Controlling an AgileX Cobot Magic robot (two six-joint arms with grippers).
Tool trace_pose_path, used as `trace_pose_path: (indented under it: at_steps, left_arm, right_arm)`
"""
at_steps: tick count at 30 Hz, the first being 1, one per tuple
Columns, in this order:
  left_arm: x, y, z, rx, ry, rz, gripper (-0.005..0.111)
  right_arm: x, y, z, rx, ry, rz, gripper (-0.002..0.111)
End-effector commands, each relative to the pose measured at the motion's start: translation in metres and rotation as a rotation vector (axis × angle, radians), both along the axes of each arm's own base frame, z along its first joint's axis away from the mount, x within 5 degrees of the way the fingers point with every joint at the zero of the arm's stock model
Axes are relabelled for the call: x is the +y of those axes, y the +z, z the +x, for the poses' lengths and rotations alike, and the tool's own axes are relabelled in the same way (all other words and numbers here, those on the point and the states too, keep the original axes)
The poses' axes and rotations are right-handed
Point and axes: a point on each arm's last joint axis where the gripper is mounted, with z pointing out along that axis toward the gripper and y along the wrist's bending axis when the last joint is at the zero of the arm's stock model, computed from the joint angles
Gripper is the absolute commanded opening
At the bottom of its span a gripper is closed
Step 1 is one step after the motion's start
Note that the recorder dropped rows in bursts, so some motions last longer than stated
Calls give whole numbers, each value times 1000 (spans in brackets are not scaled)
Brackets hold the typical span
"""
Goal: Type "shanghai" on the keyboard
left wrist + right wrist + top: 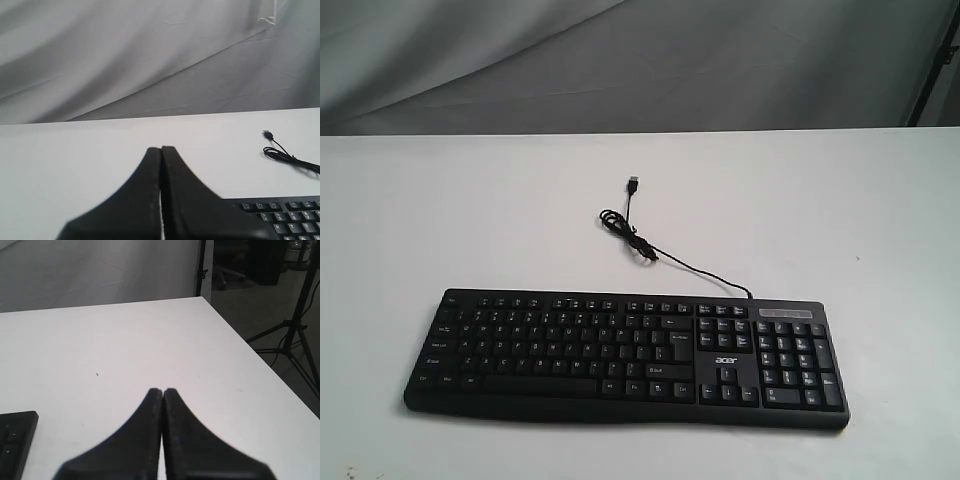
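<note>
**A:** Where is the keyboard (625,345)?

**B:** It lies flat on the white tabletop (420,200), toward the near edge, with the number pad on my right. Its thin cable (660,255) trails away behind it, and the plug lies loose on the tabletop.

**A:** And your jaws?

**B:** Both pairs are pressed together with nothing between them. My left jaws are near the keyboard's left end and my right jaws are off its right end, over bare tabletop. Neither touches a key.

**A:** So nothing is typed yet?

**B:** I judge not, so the first letter, S, is my step. It sits in the left half of the letter rows, which suits my left jaws. Closed, they give me one narrow tip. I should come straight down on the middle of that key alone, press briefly and lift clear, without brushing A or D beside it.
</note>
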Motion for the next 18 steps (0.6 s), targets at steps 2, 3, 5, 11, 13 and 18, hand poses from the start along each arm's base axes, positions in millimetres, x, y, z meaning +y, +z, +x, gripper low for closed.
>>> trace_pose_path:
  at_steps: [2, 3, 5, 11, 13, 18]
  left_arm:
    - [0, 0, 0, -7, -6, -2, 0]
    - [0, 0, 0, -7, -6, -2, 0]
    - [0, 0, 0, -7, -6, -2, 0]
    - [0, 0, 0, -7, -6, -2, 0]
    - [0, 0, 0, -7, -6, -2, 0]
    - [0, 0, 0, -7, -6, -2, 0]
  right_arm:
    - [0, -1, 0, 2, -1, -9, 0]
    - [0, -1, 0, 2, -1, -9, 0]
    - [0, -1, 0, 2, -1, -9, 0]
    - [0, -1, 0, 2, -2, -6, 0]
    - [0, 0, 0, -14, -1, -18, 0]
    - [0, 16, 3, -184, 6, -41, 0]
